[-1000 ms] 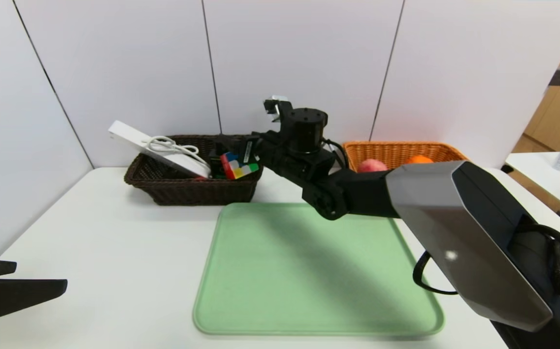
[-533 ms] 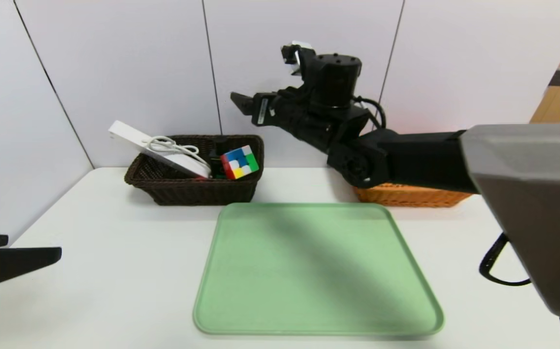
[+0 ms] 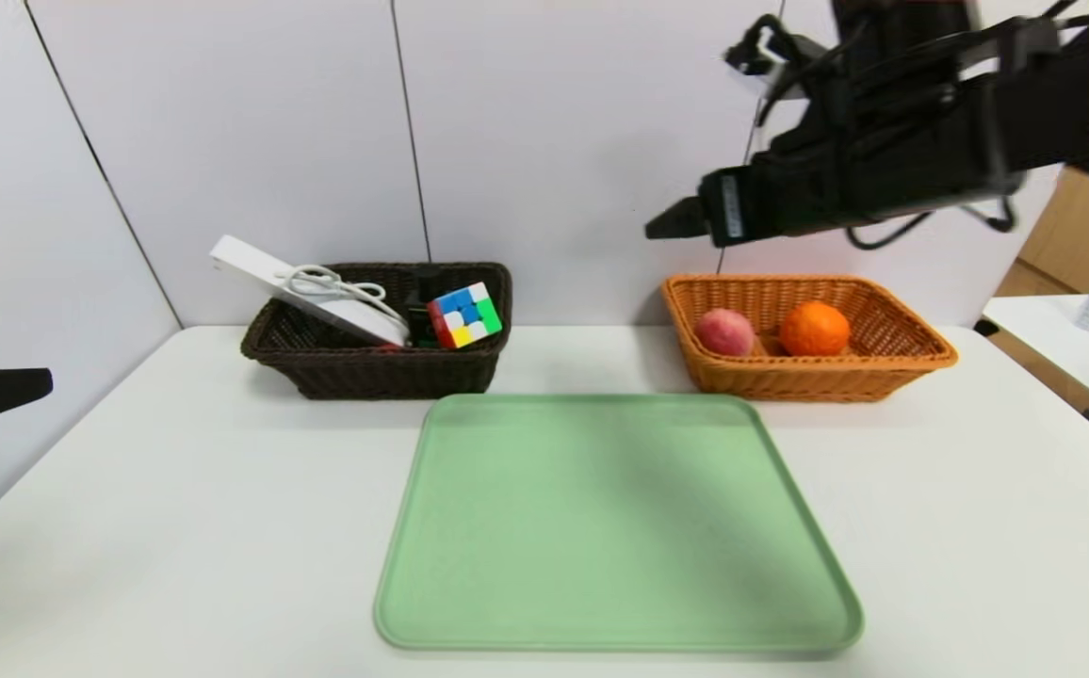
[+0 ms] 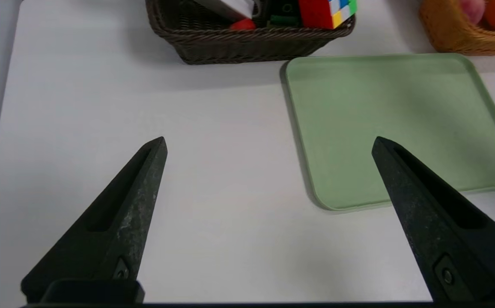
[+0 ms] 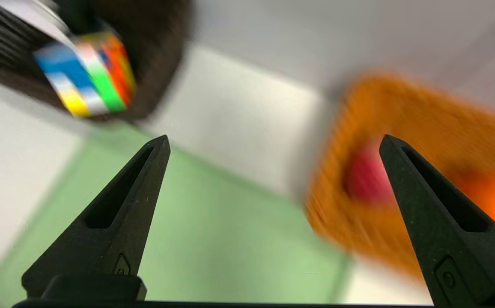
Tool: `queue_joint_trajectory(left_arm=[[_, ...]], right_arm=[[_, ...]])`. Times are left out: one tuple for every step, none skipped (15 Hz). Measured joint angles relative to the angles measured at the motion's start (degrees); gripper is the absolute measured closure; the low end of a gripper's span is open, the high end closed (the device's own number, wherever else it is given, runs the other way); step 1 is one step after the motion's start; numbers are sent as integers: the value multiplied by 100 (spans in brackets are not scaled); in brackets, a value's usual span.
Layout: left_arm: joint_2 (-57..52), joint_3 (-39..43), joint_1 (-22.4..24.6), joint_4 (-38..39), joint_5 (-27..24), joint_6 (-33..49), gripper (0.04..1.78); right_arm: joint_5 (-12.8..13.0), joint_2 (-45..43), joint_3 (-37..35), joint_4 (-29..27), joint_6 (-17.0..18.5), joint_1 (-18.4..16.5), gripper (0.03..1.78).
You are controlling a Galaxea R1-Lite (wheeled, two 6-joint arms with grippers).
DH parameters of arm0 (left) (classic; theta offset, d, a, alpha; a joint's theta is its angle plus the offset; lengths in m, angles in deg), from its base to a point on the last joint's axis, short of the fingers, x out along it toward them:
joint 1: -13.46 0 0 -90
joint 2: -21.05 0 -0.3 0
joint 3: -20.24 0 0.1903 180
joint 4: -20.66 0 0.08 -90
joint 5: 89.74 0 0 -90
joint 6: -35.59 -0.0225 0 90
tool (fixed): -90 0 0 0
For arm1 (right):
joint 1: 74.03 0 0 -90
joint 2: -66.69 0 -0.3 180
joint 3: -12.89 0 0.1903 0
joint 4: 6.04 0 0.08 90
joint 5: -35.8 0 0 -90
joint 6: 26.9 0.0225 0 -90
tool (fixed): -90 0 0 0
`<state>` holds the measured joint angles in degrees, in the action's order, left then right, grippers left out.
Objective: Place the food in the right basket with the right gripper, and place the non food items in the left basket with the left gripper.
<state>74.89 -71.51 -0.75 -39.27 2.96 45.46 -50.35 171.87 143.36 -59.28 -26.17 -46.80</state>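
Flat green tray (image 3: 615, 523) bare between dark woven wicker basket (image 3: 370, 363) and orange woven wicker basket (image 3: 813, 363). Right gripper (image 5: 273, 143) raised, jaws spread; left gripper (image 4: 269, 143) rising, jaws spread.

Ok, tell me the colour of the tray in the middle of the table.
The tray is pale green, plain with no pattern. The head view shows it best.

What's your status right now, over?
Right gripper open, empty, high above the orange basket. Left gripper open, rising at the table's left. Green tray bare. Nothing in the way.
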Motion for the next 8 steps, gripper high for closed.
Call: queue_joint_trajectory(left_arm=[[-1, -1, 9, -152, 297, -5, 13], [-6, -1, 79, -306, 553, -6, 13], [-28, -1, 232, -402, 675, -11, 13], [-78, 0, 411, -469, 711, -16, 13], [-172, 16, 581, -527, 719, -20, 13], [-288, 30, 724, -575, 714, -27, 13], [-434, 51, 835, -647, 689, -28, 13], [-645, 88, 923, -741, 606, -37, 13]], right_arm=[[201, -300, -101, -716, 72, -218, 12], [411, -588, -284, -1246, 124, -445, 12], [590, -905, -540, -1590, 161, -688, 12], [680, -1211, -820, -1698, 174, -898, 12], [719, -1532, -1137, -1719, 190, -1070, 12], [739, -1893, -1467, -1716, 196, -1252, 12], [744, -2244, -1819, -1709, 202, -1429, 12], [747, -2647, -2199, -1677, 207, -1616, 12]])
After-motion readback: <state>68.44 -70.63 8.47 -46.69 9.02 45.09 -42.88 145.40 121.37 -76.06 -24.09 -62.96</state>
